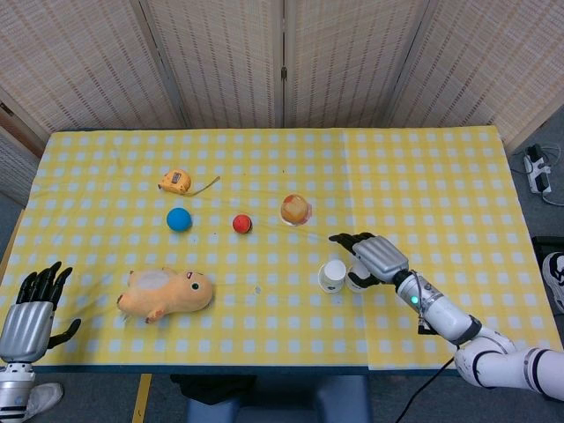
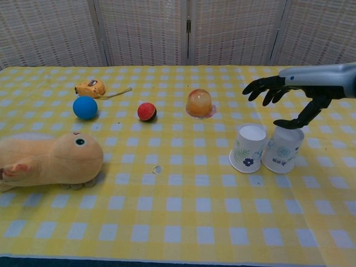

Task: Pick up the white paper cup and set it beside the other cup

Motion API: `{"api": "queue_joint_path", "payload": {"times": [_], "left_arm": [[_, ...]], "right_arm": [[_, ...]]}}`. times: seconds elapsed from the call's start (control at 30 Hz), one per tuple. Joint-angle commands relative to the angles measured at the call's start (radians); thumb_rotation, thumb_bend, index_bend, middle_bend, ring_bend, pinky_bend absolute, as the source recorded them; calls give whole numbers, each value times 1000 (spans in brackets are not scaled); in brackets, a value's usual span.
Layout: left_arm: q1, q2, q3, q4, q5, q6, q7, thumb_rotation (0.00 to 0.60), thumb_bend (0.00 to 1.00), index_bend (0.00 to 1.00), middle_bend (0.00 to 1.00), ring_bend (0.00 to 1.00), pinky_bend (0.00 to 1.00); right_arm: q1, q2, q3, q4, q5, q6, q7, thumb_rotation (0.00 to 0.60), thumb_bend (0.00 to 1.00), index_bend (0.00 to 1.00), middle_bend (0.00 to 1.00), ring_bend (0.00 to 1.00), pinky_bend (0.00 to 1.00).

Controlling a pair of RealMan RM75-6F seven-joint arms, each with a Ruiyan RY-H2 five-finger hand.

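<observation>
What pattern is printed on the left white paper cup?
Green leaves and a dark blue flower on the left white paper cup; chest view shows it best.

A matt yellow-and-white checked cloth (image 2: pixel 167 222) covered the surface. The two paper cups (image 2: pixel 248 148) (image 2: pixel 282 149) looked smooth and matt. The soft toy (image 2: pixel 50 161) was fuzzy plush. The right hand (image 2: pixel 289 92) had a brushed silver metal back and black plastic fingers (image 2: pixel 261 88).

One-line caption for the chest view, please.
Right hand hovers open above two white paper cups standing side by side on the yellow checked tablecloth.
</observation>
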Motion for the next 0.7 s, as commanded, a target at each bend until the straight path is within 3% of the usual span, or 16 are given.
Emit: {"api": "queue_joint_path", "payload": {"times": [0.03, 0.13, 0.23, 0.43, 0.7], "left_arm": [[-2, -1, -1, -1, 2, 0, 1, 600, 316, 27, 0, 0, 0], [-2, -3, -2, -1, 1, 2, 5, 600, 317, 27, 0, 0, 0], [-5, -11, -7, -3, 0, 4, 18, 600, 318, 27, 0, 0, 0], [-4, -19, -21, -16, 5, 35, 36, 600, 319, 29, 0, 0, 0], [7, -31, -21, -46, 34, 83, 86, 600, 322, 38, 0, 0, 0]], "right_arm": [[-83, 61, -3, -49, -48, 142, 4, 600, 492, 117, 149, 199, 163], [-132, 74, -18, -63, -67, 223, -28, 600, 493, 117, 148, 200, 163], [-238, 82, -51, -68, -93, 389, -102, 600, 493, 117, 129, 179, 152], [-379, 91, -85, -64, -156, 596, -112, 600, 493, 116, 99, 152, 129], [-507, 65, -130, -18, -257, 756, -68, 600, 493, 117, 92, 143, 118]]}}
